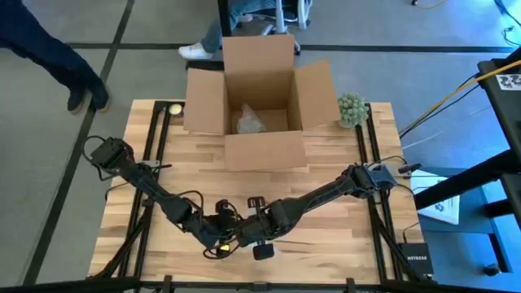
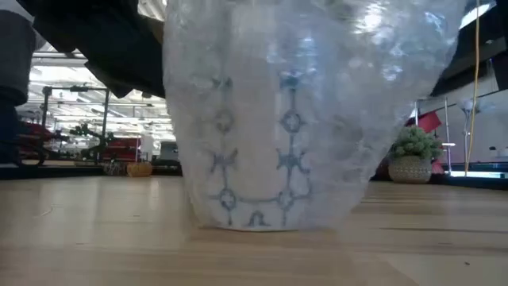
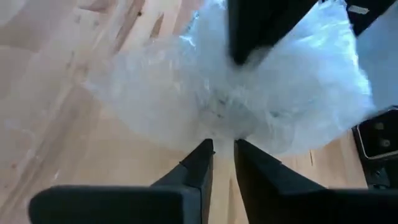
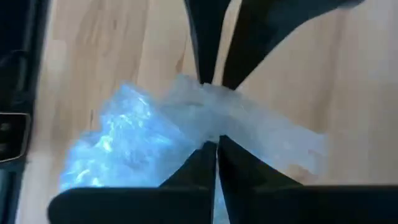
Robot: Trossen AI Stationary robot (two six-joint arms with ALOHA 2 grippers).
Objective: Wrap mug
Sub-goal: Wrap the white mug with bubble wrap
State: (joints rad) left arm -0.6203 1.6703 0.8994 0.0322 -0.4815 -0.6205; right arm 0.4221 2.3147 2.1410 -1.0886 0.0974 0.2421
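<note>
Mug: upright on the worktop at its near edge, centre; white with a blue pattern, showing through the bubble wrap that covers it all round.
Long axis: vertical; the wrap's loose ends gather above the mug's mouth.
Left gripper: just left of the bundle; you have its fingers slightly apart at the edge of the wrap.
Right gripper: just right of the bundle; fingers pressed together on a twisted tail of wrap.
Key relation: the two grippers meet over the mug, facing each other across the same gather, so the mug lies below and between both pairs of fingers.
Nearer arm: neither by much; both touch wrap, not mug.
Judgement: your next tuck or twist likely turns on keeping the gather centred over the vertical axis.
Risk: a sideways pull could tip the mug.
</note>
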